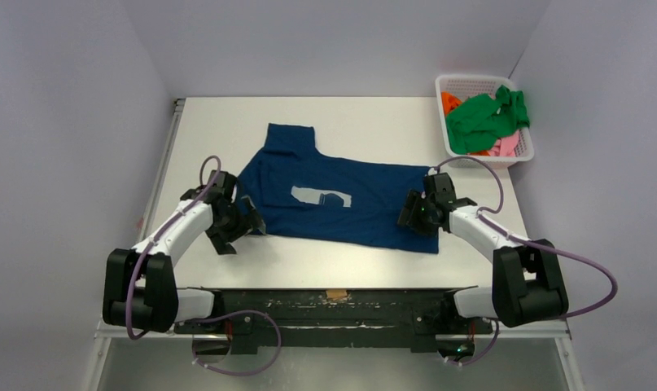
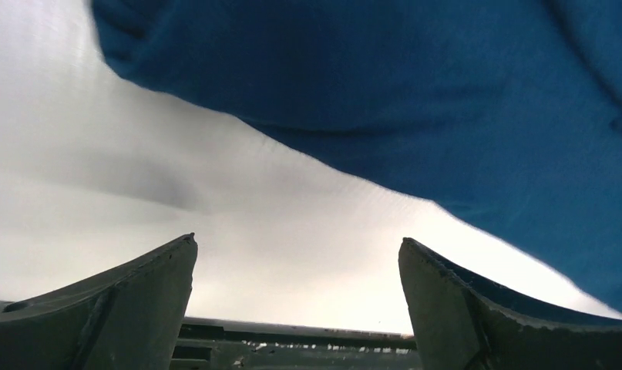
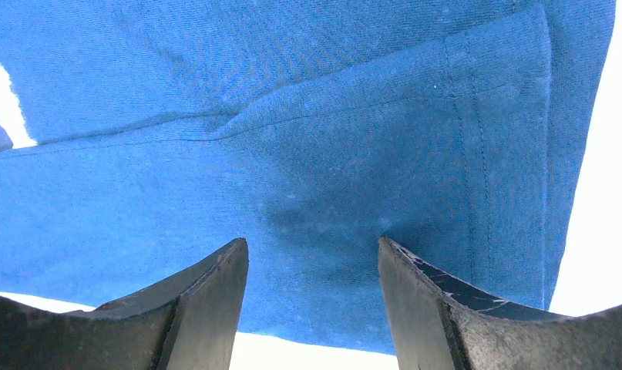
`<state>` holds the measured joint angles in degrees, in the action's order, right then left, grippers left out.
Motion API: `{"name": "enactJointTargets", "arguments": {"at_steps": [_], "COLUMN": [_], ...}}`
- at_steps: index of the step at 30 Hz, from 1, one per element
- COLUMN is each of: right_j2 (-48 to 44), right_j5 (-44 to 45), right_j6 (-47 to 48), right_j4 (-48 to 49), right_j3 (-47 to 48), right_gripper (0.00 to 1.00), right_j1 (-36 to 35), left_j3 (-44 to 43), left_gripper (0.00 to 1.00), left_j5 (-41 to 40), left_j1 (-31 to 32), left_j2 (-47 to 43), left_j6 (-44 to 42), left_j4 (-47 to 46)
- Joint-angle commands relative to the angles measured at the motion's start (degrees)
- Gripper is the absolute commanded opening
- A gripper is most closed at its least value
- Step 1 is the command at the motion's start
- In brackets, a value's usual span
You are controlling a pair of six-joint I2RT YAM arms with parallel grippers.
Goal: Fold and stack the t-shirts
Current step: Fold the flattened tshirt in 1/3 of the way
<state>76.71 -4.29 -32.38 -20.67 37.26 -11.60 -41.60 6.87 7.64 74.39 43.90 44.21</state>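
A navy blue t-shirt (image 1: 333, 199) with a pale chest print lies spread flat on the white table (image 1: 349, 110). My left gripper (image 1: 245, 221) is open and empty at the shirt's left edge; in the left wrist view (image 2: 298, 245) its fingers frame bare table, with the navy cloth (image 2: 415, 100) just beyond. My right gripper (image 1: 412, 213) is open just over the shirt's right hem; in the right wrist view (image 3: 314, 245) the navy cloth (image 3: 292, 139) and its stitched hem fill the space between the fingers. Green, orange and pink shirts (image 1: 488, 118) are piled in the basket.
A white lattice basket (image 1: 522, 152) stands at the table's back right corner. The table's metal edge rail (image 1: 166, 171) runs along the left side. A black bar (image 1: 333, 301) with the arm bases lines the near edge.
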Motion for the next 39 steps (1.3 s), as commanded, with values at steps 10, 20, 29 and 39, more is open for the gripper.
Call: {"name": "enactJointTargets", "arguments": {"at_steps": [10,20,29,39], "right_j2": [2.3,1.8,-2.8,-7.6], "right_j5": [4.0,5.9,6.8,6.6], "right_j6": [0.2,0.4,-0.2,-1.6], "right_j4": [-8.8,-10.5,-13.6,-15.6], "right_j3": [2.8,2.8,0.0,-0.2], "right_gripper": [0.62,0.62,0.63,0.64], "right_j1": [0.0,0.1,0.2,0.2], "left_j3": [-18.3,-17.1,-9.5,-7.1], "left_gripper": [0.65,0.00,0.00,0.00], "left_j5": [-9.1,-10.4,-13.5,-17.1], "left_j1": [-4.7,-3.6,0.6,3.6], "left_j2": [18.3,21.3,16.0,5.3], "left_j6": [4.9,3.5,3.7,6.9], "left_j4": [1.5,7.0,14.6,21.0]}}
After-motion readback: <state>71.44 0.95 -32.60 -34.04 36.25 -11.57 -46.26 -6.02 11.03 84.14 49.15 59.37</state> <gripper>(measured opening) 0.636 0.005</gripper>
